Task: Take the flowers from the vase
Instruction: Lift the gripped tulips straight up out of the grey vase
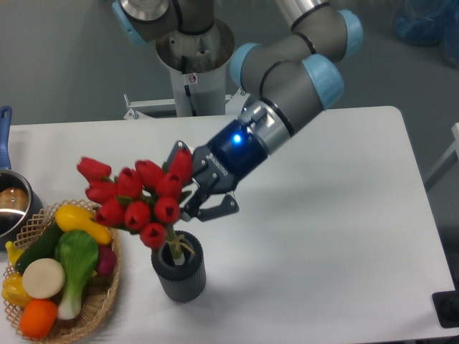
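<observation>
Gripper (188, 192) clamped on the flowers (133, 198) just under the buds. Bunch is raised and tilted left, but stem ends look to be inside the mouth of the vase (178, 274), near the table's (344, 236) front edge. Grasp done; left: lift clear.
</observation>
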Tool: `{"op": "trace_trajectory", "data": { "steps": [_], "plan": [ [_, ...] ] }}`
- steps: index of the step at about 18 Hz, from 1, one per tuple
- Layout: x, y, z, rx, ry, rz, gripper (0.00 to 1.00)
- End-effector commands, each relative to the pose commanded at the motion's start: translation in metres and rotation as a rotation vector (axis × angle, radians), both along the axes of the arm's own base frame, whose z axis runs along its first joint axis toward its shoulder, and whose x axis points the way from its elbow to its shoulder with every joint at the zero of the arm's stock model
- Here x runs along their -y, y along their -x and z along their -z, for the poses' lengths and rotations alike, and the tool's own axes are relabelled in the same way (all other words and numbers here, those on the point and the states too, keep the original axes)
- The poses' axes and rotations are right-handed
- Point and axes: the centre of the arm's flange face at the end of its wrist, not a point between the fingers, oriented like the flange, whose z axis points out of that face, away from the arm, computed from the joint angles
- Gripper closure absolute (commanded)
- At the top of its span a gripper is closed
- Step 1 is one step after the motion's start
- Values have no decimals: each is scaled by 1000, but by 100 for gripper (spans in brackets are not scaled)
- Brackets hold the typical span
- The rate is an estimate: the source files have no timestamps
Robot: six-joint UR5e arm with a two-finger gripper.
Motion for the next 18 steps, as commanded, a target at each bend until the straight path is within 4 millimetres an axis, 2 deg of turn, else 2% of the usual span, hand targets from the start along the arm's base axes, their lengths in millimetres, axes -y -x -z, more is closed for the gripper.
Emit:
{"op": "trace_trajectory", "data": {
  "steps": [3,7,11,14,18],
  "plan": [
    [2,-3,-8,6,1,-5,62],
    [11,4,-24,29,21,-45,61],
    [44,36,-34,49,35,-139,61],
    [64,61,-34,45,31,-188,62],
    [84,80,-29,44,40,-239,62]
  ]
}}
